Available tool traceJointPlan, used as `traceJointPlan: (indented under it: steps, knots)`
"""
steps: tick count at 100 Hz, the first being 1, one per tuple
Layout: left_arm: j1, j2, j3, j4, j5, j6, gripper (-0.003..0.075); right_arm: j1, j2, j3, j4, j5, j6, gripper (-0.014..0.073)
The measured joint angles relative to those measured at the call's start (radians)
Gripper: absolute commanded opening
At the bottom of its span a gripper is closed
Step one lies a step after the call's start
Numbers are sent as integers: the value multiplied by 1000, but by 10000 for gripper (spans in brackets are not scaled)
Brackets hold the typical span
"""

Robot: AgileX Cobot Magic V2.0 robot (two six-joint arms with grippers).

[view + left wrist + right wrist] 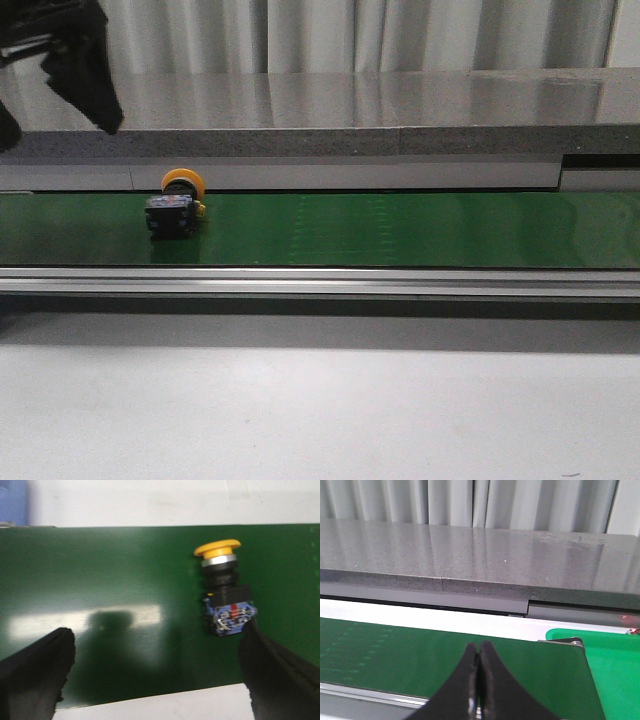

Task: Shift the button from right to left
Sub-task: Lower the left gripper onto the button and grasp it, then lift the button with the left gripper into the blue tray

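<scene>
The button (173, 208) lies on its side on the green belt (400, 230) at the left, yellow cap toward the far wall. In the left wrist view the button (226, 592) lies on the belt with its blue and red end close to one finger. My left gripper (155, 672) is open and empty above the belt, its fingers (35, 675) spread wide; it shows as a dark shape (85, 70) high at the upper left of the front view. My right gripper (479, 652) is shut and empty above the belt's right end.
A grey stone ledge (350, 120) runs behind the belt. A metal rail (320, 282) edges the belt's near side, with white table (320, 410) in front. A lighter green surface (605, 655) adjoins the belt's right end.
</scene>
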Motion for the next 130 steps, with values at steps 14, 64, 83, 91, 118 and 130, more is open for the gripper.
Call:
traceJointPlan:
  steps: [14, 64, 83, 91, 118, 130]
  knots:
    - [-27, 90, -70, -9, 44, 0, 619, 0, 0, 0, 0, 0, 0, -59]
    - [-38, 272, -142, -40, 84, 0, 559, 0, 0, 0, 0, 0, 2, -59]
    - [-38, 274, -142, -32, 84, -18, 211, 0, 0, 0, 0, 0, 2, -59]
    - [-38, 274, -142, -32, 84, -18, 155, 0, 0, 0, 0, 0, 2, -59]
    - [-31, 266, -142, -29, 96, -20, 151, 0, 0, 0, 0, 0, 2, -59]
    - [3, 214, -142, -10, 116, -20, 151, 0, 0, 0, 0, 0, 2, -59]
